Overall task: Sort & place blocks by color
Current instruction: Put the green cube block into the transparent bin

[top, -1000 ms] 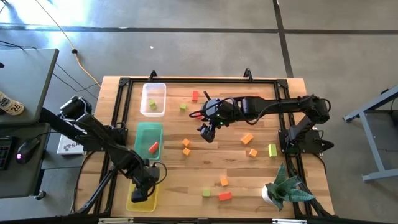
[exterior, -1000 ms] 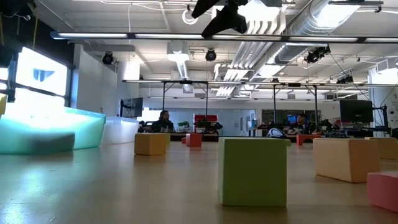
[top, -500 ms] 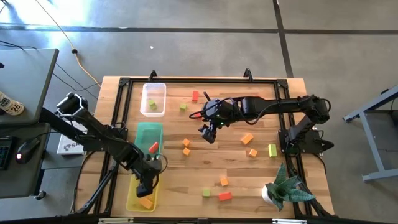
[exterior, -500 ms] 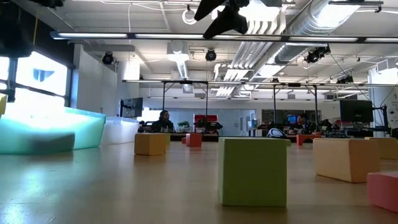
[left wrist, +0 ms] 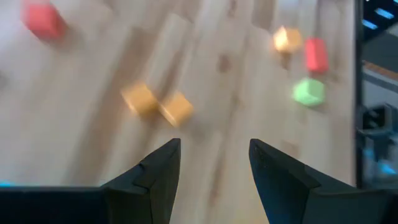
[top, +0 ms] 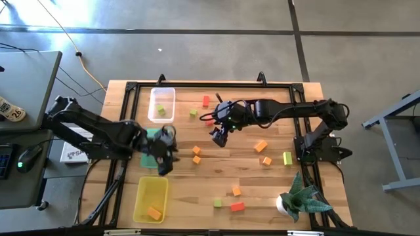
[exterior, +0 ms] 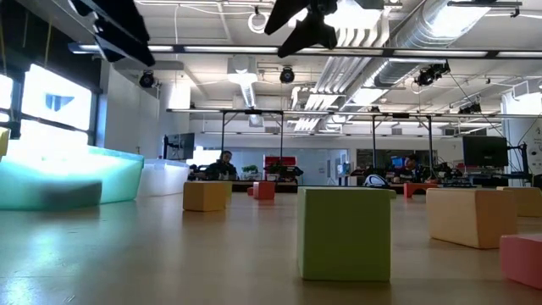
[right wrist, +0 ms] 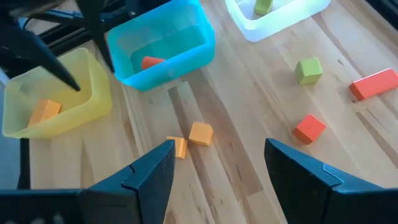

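Note:
Small red, orange and yellow-green blocks lie scattered on the wooden table, among them an orange pair (top: 196, 155) near the middle. My left gripper (top: 165, 164) hangs open over the near end of the green tray (top: 151, 134), nothing between its fingers (left wrist: 158, 177); the orange pair (left wrist: 157, 104) lies ahead of it. My right gripper (top: 218, 137) waits open above the table's middle (right wrist: 214, 168). One orange block (top: 154, 213) lies in the yellow tray (top: 150, 196), a red one (right wrist: 152, 61) in the green tray, a green one (top: 161, 110) in the clear tray (top: 162, 103).
Loose blocks: red (top: 206, 100) and green (top: 193, 113) toward the far side, orange (top: 260, 146) and green (top: 287, 157) at the right, orange (top: 236, 191), green (top: 217, 202) and red (top: 237, 206) near the front. A potted plant (top: 298, 200) stands at the near right corner.
My left gripper has risen out of the yellow tray and swung toward the table's far edge, to above the green tray's near end, tipping up from pointing steeply down. The orange block stays lying in the yellow tray where the gripper was.

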`<state>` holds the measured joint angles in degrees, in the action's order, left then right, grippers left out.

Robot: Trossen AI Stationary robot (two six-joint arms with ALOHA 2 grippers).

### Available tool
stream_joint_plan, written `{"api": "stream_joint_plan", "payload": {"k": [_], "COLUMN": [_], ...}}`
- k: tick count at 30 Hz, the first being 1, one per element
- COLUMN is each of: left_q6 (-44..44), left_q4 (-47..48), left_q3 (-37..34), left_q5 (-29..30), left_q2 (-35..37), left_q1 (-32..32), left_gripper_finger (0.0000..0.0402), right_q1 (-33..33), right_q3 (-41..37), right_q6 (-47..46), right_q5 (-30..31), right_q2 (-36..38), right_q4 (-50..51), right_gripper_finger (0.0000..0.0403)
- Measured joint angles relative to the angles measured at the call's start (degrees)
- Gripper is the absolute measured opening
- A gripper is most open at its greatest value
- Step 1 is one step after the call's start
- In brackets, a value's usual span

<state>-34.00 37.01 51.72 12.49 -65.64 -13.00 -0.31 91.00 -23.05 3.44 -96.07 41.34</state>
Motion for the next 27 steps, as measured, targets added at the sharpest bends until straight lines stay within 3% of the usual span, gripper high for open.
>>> {"api": "stream_joint_plan", "payload": {"k": [8, 14, 27], "left_q6": [19.62, 33.36, 50.29], "left_q4": [-1.32, -7.39, -19.46], "left_q3": [0.0, 0.0, 0.0], "left_q5": [0.84, 0.28, -12.29], "left_q2": [2.7, 2.74, 2.68], "left_q1": [13.92, 23.68, 41.99], "left_gripper_finger": [0.018, 0.018, 0.018], "right_q1": [-1.64, -2.76, -4.76], "right_q3": [0.0, 0.0, 0.0], "right_q6": [-1.55, -4.05, -5.54], "right_q5": [0.0, 0.02, 4.64], "right_q2": [0.0, 0.0, 0.0], "right_q4": [-0.01, -0.02, -0.09], "right_gripper_finger": [0.0233, 0.0233, 0.0233]}}
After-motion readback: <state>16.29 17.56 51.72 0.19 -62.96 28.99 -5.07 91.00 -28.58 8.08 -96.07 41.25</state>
